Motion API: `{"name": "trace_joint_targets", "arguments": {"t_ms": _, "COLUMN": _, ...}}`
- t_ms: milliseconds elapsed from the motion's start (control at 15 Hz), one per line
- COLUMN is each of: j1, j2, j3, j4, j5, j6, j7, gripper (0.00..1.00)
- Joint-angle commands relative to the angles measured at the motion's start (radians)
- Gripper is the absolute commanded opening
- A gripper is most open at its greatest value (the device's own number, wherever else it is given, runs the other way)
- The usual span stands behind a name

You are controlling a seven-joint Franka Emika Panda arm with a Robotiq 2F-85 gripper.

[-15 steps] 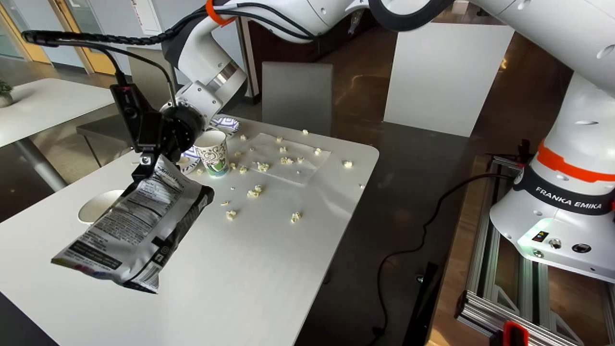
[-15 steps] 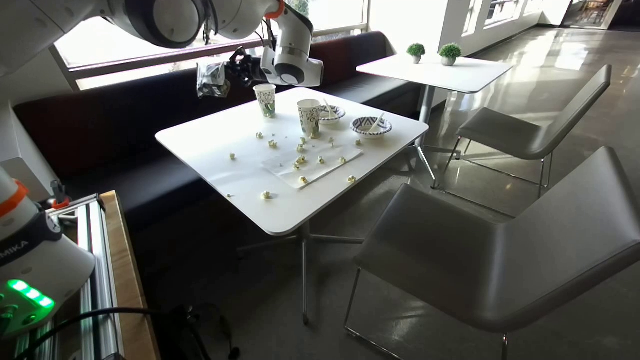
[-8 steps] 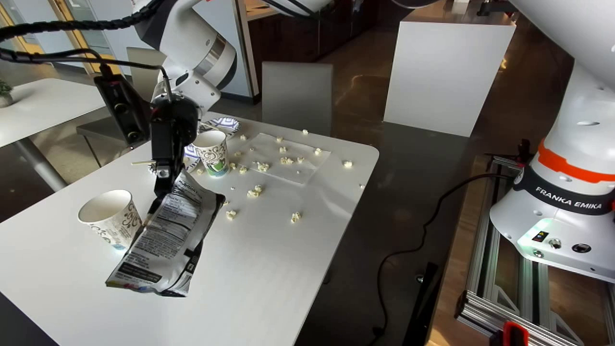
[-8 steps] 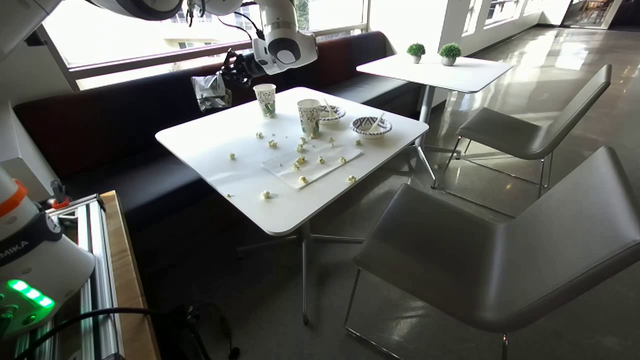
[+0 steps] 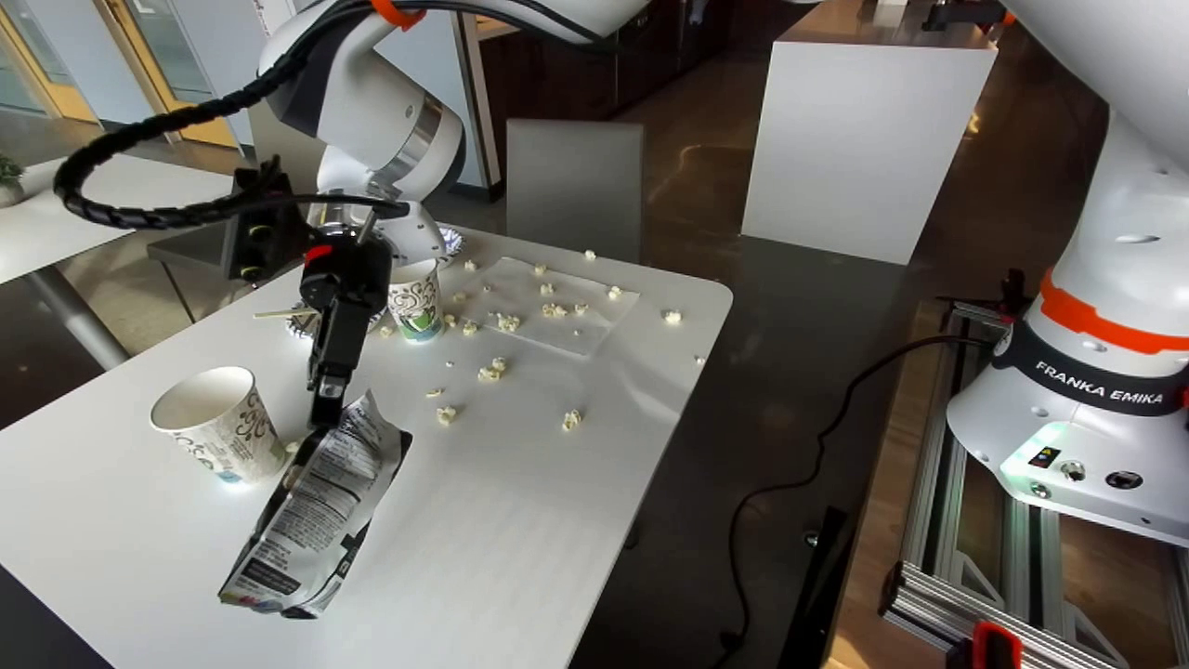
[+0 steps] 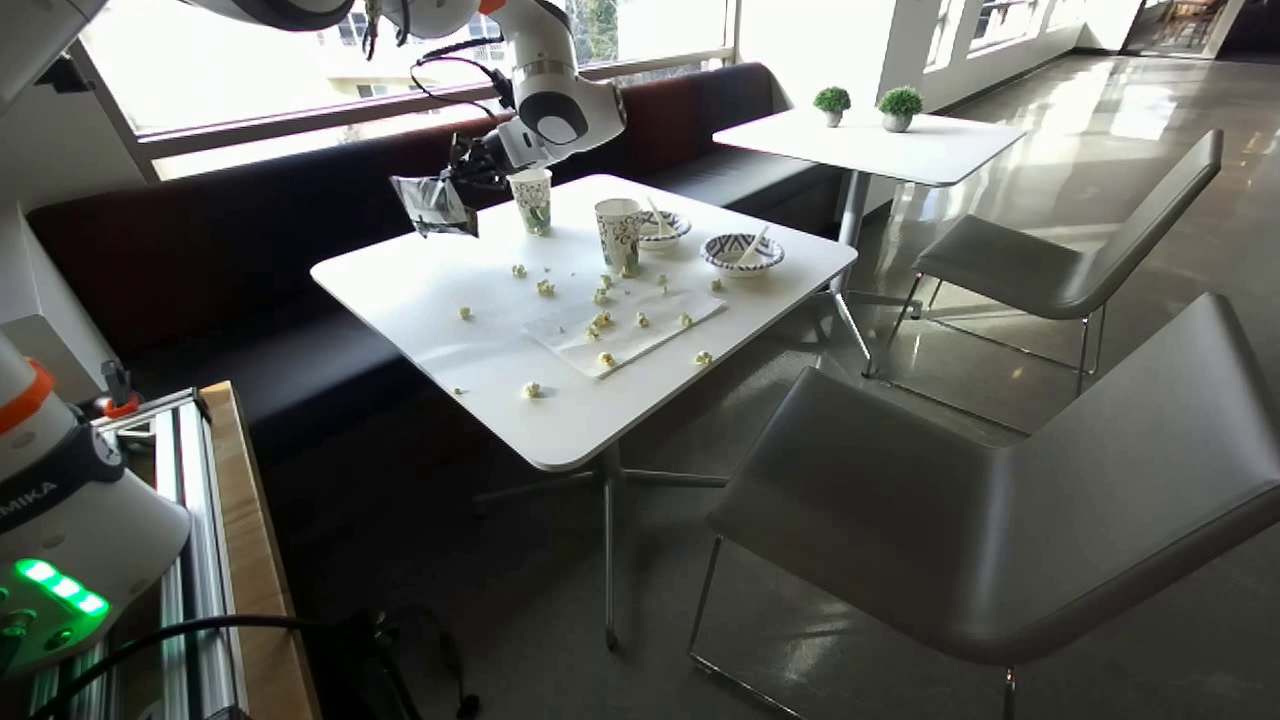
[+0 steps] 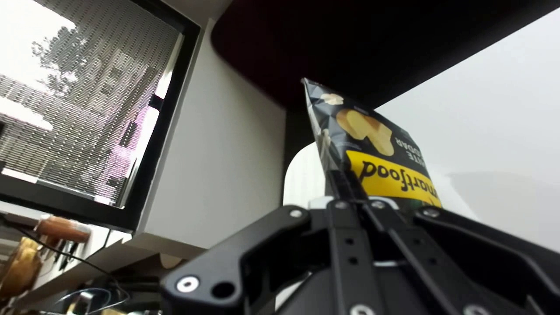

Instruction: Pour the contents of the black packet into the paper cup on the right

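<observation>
Packet (image 5: pixel 318 525) has sunk, clamped in fingers (image 5: pixel 327 409); wrist view alone shows yellow band (image 7: pixel 389 178).

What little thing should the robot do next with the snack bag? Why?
Maybe ease the black packet up and toward the paper cup on the right: the claw has it pinched, but it hangs closer to the other cup.
</observation>
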Motion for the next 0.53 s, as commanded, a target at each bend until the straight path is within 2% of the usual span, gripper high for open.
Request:
{"name": "trace_joint_targets", "arguments": {"t_ms": 0, "j1": -0.007, "j2": -0.054, "j3": 0.003, "j4": -0.107, "j5": -0.018, "j6": 0.062, "j7": -0.186, "gripper": 0.00}}
{"name": "trace_joint_targets", "arguments": {"t_ms": 267, "j1": -0.016, "j2": -0.071, "j3": -0.003, "j4": -0.146, "j5": -0.023, "j6": 0.041, "j7": -0.284, "gripper": 0.02}}
{"name": "trace_joint_targets", "arguments": {"t_ms": 333, "j1": -0.016, "j2": -0.075, "j3": -0.007, "j4": -0.150, "j5": -0.031, "j6": 0.030, "j7": -0.293, "gripper": 0.27}}
{"name": "trace_joint_targets", "arguments": {"t_ms": 467, "j1": -0.029, "j2": -0.088, "j3": -0.007, "j4": -0.165, "j5": -0.027, "j6": -0.010, "j7": -0.280, "gripper": 0.31}}
